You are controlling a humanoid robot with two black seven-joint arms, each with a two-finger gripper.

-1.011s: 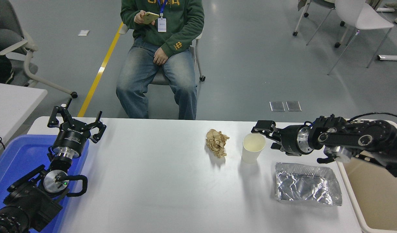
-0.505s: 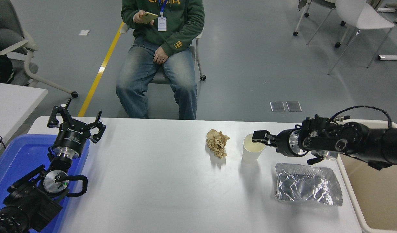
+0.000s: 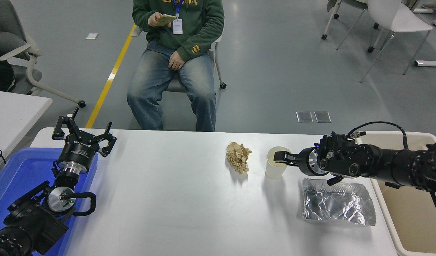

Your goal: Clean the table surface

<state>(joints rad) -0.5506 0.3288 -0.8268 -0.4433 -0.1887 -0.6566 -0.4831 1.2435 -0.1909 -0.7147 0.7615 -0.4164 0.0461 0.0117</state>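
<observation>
The white table surface (image 3: 175,202) carries a crumpled brown paper wad (image 3: 238,156), a white paper cup (image 3: 273,171) standing upright to its right, and a crumpled foil tray (image 3: 337,206) at the front right. My right gripper (image 3: 281,156) reaches in from the right and sits at the cup's right rim, its tip over the cup's mouth. Its lower side is hidden, so I cannot tell whether it is open or shut. My left gripper (image 3: 83,137) is parked open at the lower left, over the blue tray.
A blue plastic tray (image 3: 19,170) lies under the left arm. A beige bin (image 3: 413,213) stands off the table's right edge. A person (image 3: 175,64) sits on a chair beyond the far edge, holding a phone.
My right gripper has rolled and dropped from beside the cup's far right side to its rim, with the tip now over the mouth. The cup stays in place. The left arm is still.
</observation>
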